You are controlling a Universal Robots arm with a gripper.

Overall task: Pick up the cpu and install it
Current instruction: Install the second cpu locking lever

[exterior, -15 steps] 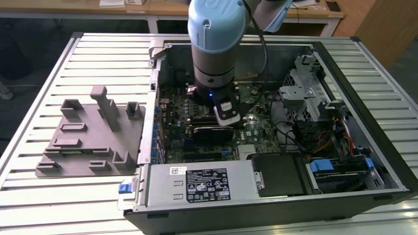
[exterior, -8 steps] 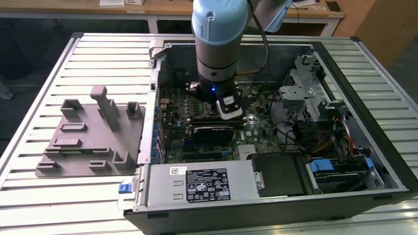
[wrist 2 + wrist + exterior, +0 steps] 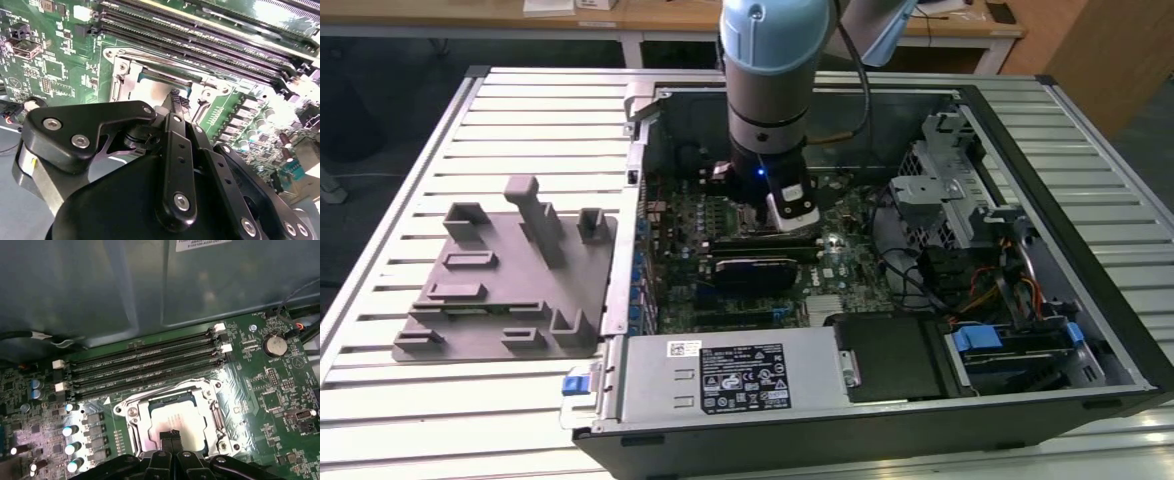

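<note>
I see the black two-finger gripper clenched, fingertips pressed together with nothing between them, right over the flat square silver-topped cpu. The cpu sits in the metal-framed socket on the green motherboard, black memory slots at its 12 o'clock. Risk: pressing off-centre could tilt the chip and bend socket pins.

— Where is the exterior view looking from?
— From above, taking in the open computer case.
— And the wrist views?
— Both are looking close down past the gripper at the socket, sharing it.
</note>
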